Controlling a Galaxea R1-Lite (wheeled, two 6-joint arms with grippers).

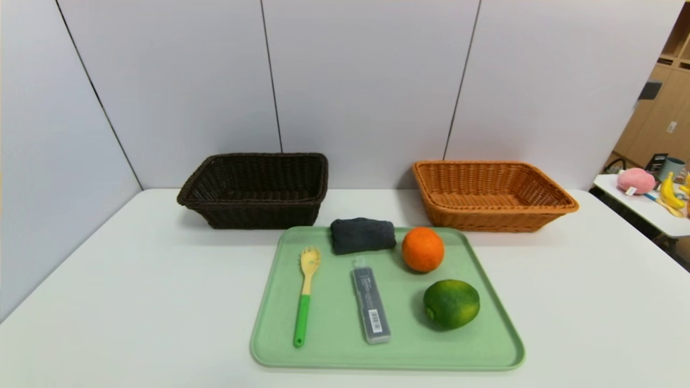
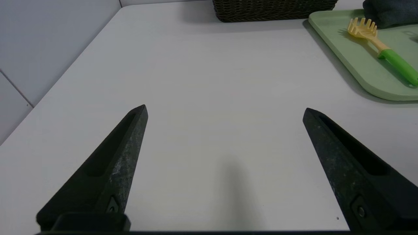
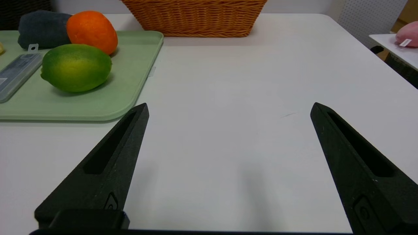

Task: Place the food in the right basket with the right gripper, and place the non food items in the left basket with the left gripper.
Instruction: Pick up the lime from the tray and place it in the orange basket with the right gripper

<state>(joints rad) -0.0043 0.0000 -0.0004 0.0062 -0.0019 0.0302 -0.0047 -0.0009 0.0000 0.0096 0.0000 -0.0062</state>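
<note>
Near edge: pale green tray (image 1: 501, 345) on white table (image 1: 135, 302), holding all five items, nothing sorted yet.
Food: orange (image 1: 423, 249) and green citrus (image 1: 451, 304) on tray's right side, closest to tan basket (image 1: 560, 200), far right.
Non-food: fork-spoon (image 1: 304, 296), grey case (image 1: 371, 306), rolled towel (image 1: 362, 235) left and centre, nearer dark basket (image 1: 186, 198), far left.
Left gripper (image 2: 225, 111): fingers wide apart, empty, over bare table left of tray.
Right gripper (image 3: 228, 109): fingers wide apart, empty, right of tray.
Views: wrist views alone show grippers; head view alone shows both baskets whole.
</note>
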